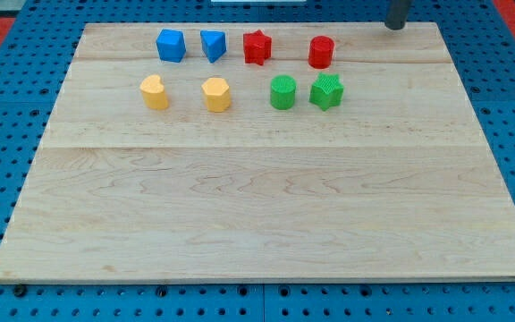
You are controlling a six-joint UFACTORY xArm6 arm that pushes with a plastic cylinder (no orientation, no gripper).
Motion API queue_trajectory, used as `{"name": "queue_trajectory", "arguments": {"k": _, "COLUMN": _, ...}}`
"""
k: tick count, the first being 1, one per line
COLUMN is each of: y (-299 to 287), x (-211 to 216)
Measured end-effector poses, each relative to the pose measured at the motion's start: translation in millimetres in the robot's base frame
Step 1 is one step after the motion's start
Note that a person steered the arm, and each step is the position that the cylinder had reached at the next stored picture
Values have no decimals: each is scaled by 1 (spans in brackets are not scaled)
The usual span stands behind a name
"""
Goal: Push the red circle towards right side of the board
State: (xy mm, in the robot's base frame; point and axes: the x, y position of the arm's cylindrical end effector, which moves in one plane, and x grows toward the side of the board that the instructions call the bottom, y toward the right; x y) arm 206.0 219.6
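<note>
The red circle (pixel 321 52) stands near the board's top edge, right of the middle. My tip (pixel 394 26) is at the view's top, up and to the right of the red circle, a clear gap away from it. A red star (pixel 257 46) sits to the left of the red circle. A green star (pixel 326 91) sits just below the red circle, with a green circle (pixel 283 92) to its left.
A blue cube (pixel 171 45) and a blue triangle-like block (pixel 213 45) sit at the top left. A yellow heart (pixel 155 92) and a yellow hexagon (pixel 215 94) sit below them. The wooden board (pixel 266 206) lies on a blue pegboard.
</note>
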Motion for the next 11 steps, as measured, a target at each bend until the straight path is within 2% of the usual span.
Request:
{"name": "queue_trajectory", "arguments": {"k": 1, "y": 4, "x": 27}}
{"name": "queue_trajectory", "arguments": {"k": 2, "y": -7, "x": 81}}
{"name": "queue_trajectory", "arguments": {"k": 3, "y": -83, "x": 88}}
{"name": "queue_trajectory", "arguments": {"k": 4, "y": -170, "x": 72}}
{"name": "queue_trajectory", "arguments": {"k": 5, "y": -180, "x": 70}}
{"name": "queue_trajectory", "arguments": {"k": 6, "y": -174, "x": 27}}
{"name": "queue_trajectory", "arguments": {"k": 7, "y": -162, "x": 16}}
{"name": "queue_trajectory", "arguments": {"k": 8, "y": -126, "x": 15}}
{"name": "queue_trajectory", "arguments": {"k": 10, "y": -91, "x": 12}}
{"name": "queue_trajectory", "arguments": {"k": 11, "y": -108, "x": 14}}
